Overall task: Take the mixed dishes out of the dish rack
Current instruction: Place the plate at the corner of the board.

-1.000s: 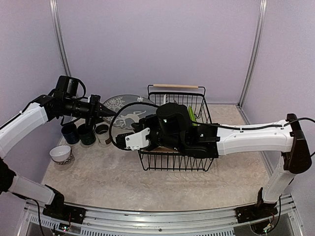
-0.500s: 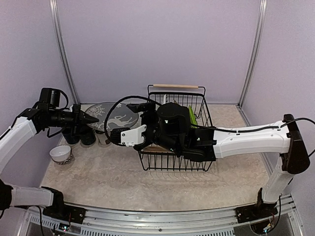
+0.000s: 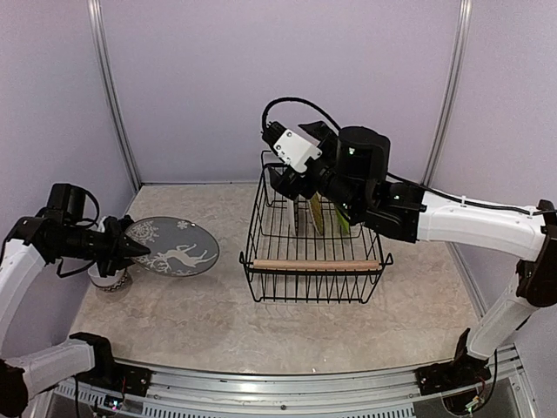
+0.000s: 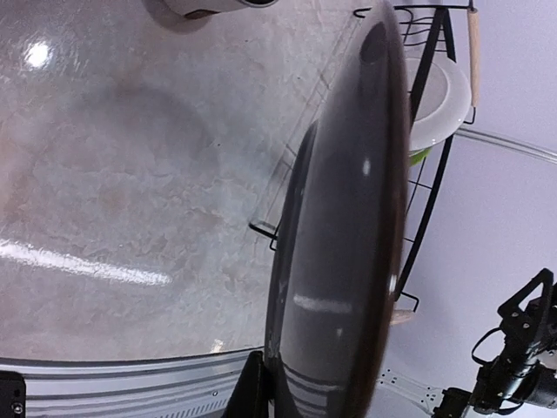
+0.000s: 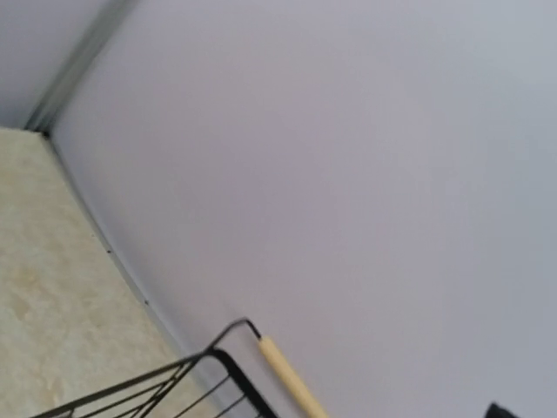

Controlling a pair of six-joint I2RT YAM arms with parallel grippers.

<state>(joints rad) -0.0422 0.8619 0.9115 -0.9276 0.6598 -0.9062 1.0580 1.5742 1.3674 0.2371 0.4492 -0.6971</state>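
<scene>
Left gripper point(image 3: 124, 248) clamped on the rim of the grey dish point(image 3: 174, 248), held by 1 edge only, low and left of the rack point(image 3: 315, 264). Can't tell if the dish touches the table. Risk: let go before it lies flat and it drops and chips. The bowl point(image 3: 109, 279), further left of the rack under the gripper, could get knocked. Right gripper point(image 3: 283, 178) is above the rack's far end, fingers apart. Coming down, it could clip the wires or the upright plates point(image 3: 341, 213) inside.
</scene>
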